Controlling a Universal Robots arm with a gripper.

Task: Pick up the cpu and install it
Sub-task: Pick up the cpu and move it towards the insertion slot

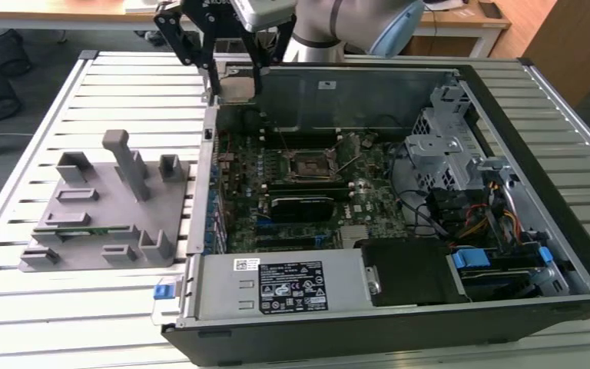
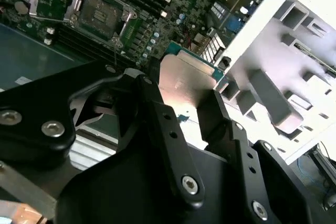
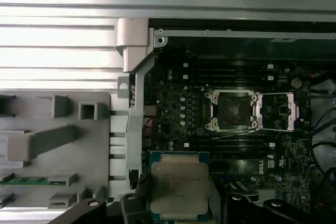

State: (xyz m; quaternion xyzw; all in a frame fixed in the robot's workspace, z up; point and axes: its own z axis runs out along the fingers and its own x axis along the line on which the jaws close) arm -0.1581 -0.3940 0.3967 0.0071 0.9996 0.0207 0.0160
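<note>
Silver-topped, the cpu [image 1: 237,88] hangs gripped by the gripper [image 1: 239,95] at the exterior view's upper left, above the open case [image 1: 377,68] rim. In the second wrist view, black fingers [image 2: 153,104] pinch its opposite edges. In the first wrist view, the open socket [image 3: 232,109] lies apart, with room around it.

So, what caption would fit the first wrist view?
The fingers hold the cpu above the open computer, its socket uncovered.

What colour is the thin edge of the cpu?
Green; the cpu shows it best in the first wrist view.
</note>
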